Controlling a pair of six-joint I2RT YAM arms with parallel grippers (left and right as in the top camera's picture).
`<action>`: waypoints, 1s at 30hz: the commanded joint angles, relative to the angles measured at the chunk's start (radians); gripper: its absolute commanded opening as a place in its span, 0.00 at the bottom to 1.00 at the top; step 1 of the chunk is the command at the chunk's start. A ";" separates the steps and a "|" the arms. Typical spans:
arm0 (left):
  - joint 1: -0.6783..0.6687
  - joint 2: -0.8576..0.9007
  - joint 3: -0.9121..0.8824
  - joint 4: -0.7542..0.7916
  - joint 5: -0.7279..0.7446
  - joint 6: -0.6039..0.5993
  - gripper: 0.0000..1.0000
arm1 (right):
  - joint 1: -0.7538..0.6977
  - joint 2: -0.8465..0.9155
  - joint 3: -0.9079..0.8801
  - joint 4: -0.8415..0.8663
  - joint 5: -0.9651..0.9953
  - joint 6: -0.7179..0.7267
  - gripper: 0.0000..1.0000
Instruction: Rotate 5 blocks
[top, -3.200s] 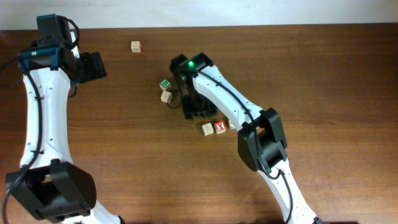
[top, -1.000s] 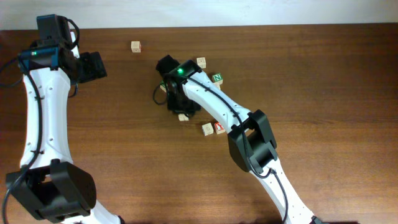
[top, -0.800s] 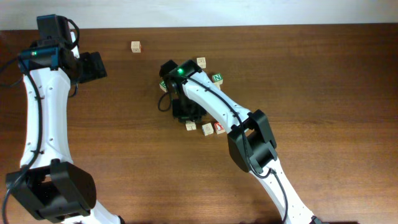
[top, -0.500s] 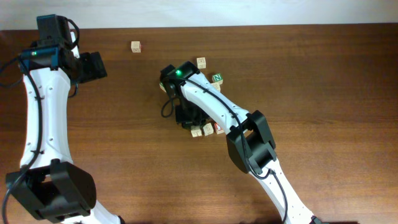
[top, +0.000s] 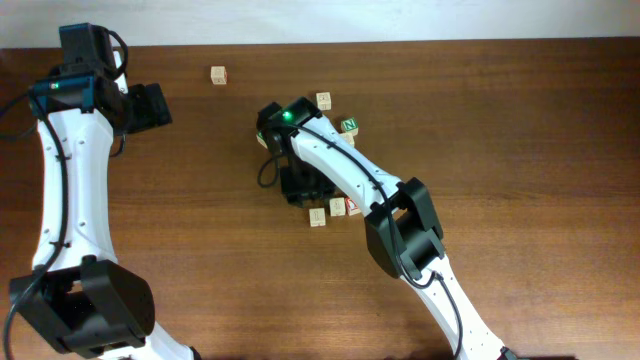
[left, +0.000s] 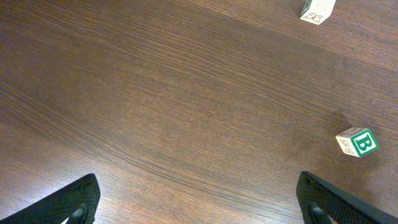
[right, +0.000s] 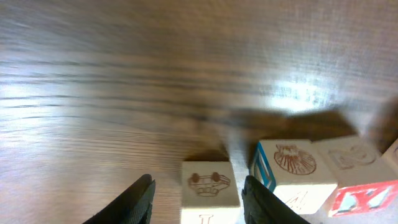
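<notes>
Wooden block stands between parted right fingers, beside blue-edged block.

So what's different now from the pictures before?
The right hand brought one tan block down the table to the end of the row with the red Y block, and its fingers have closed in a little around it. The left hand, wide open, and the green N cube stayed put.

Left end effector spread wide, right end effector partly parted.
</notes>
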 joint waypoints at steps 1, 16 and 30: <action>0.005 0.002 0.019 0.002 -0.011 -0.013 0.99 | -0.028 -0.051 0.157 -0.021 0.020 -0.046 0.46; 0.005 0.002 0.019 0.002 -0.011 -0.013 0.99 | -0.096 -0.552 0.280 -0.136 -0.021 -0.300 0.47; 0.005 0.002 0.019 0.002 -0.011 -0.013 0.99 | -0.041 -0.647 -0.722 0.474 -0.161 -0.206 0.45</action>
